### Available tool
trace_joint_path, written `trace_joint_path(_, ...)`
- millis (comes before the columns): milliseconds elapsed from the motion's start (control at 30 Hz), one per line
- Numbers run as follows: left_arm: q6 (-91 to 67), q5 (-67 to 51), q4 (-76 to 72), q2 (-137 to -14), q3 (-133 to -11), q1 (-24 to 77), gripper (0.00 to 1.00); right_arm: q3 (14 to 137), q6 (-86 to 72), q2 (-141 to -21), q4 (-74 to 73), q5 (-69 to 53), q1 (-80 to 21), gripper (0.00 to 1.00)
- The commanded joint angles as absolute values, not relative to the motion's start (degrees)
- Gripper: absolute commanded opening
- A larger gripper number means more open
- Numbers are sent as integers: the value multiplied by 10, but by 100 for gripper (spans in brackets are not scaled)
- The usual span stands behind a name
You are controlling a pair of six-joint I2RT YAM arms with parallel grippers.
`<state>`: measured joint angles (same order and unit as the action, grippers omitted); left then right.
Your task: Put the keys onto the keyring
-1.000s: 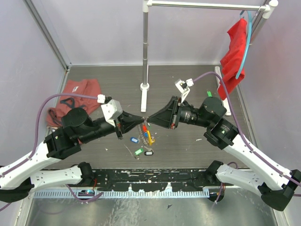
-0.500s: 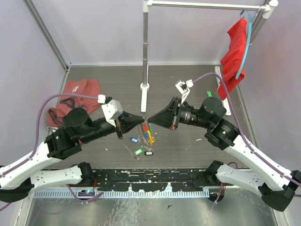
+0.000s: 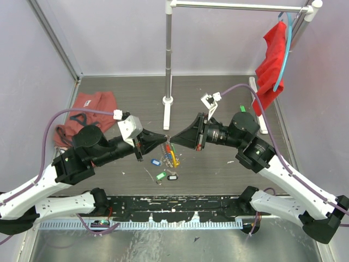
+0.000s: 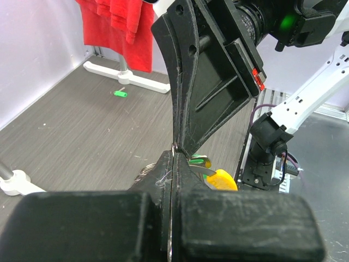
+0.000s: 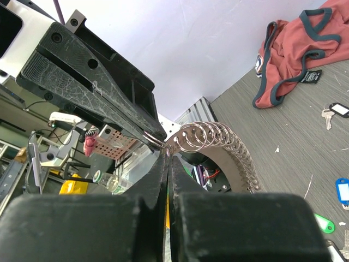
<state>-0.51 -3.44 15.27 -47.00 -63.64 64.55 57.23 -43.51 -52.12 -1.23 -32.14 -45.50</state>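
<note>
Right wrist view: left hand (image 5: 157,136) and right hand (image 5: 168,155) both pinch shut, tip to tip, on the silvery coiled metal keyring (image 5: 218,139) above the small colour-tagged metal keys (image 3: 155,162) lying on the table (image 3: 218,103); probably the ring-opening step, and the next move calls for a gap held open for one key.

Top view is fixed high above and behind the keyring (image 5: 218,135), angled steeply down, with the whole table (image 3: 229,98) covered. The left wrist view is taken from just left of the keyring, aimed rightwards towards the red cloth (image 4: 117,27). The right wrist view is taken from just right of it, aimed leftwards towards the pink cloth (image 5: 294,60). The keyring is shared by all three views.
</note>
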Motion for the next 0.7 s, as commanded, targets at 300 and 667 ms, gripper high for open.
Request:
trace_joint_path(300,-5,-38,102,-460,-632,647,0,612,-398,-527,-30,-316,-461,24)
trace_joint_path(667,-16,-63,99,-455,-631,647,0,667,-218,-478,-70,-311,-461,40)
